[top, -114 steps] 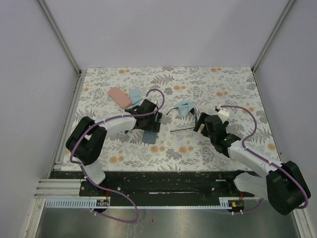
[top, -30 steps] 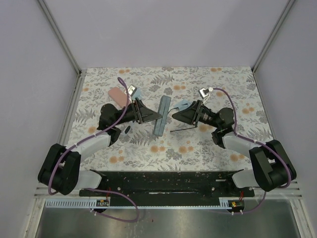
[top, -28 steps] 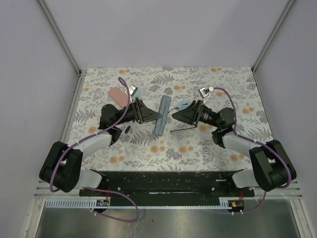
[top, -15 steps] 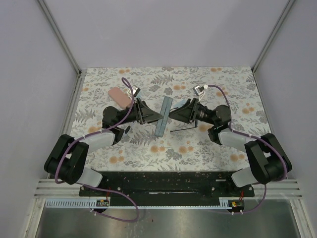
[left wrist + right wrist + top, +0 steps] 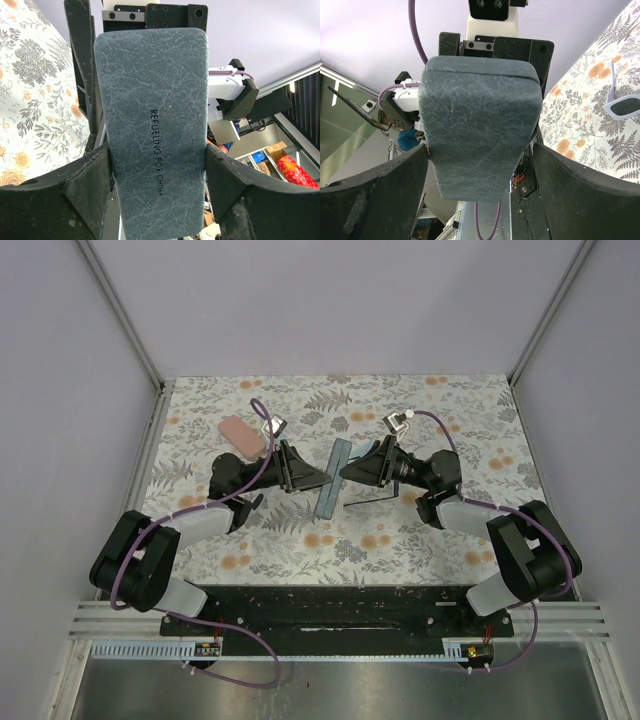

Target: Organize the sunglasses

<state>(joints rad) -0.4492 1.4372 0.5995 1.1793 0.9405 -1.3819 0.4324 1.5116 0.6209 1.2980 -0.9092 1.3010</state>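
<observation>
handover check | grey-blue case (image 5: 327,502) now lifted off table (image 5: 450,540), left claw (image 5: 316,478) clamped on it | right claw (image 5: 350,471) has moved in, wide astride far end, grip unclear | sunglasses (image 5: 372,501) not yet stowed

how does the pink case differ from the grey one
The pink case lies flat on the table, untouched; the grey case is held off it, clamped in the left gripper. The pink case sits far left; the grey case hangs mid-table. Both are closed oblongs.

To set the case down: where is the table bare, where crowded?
Bare: the far strip by the back wall; the near strip by the black rail. Crowded: the middle, around left claw, right claw, grey-blue case, white sunglasses.
</observation>
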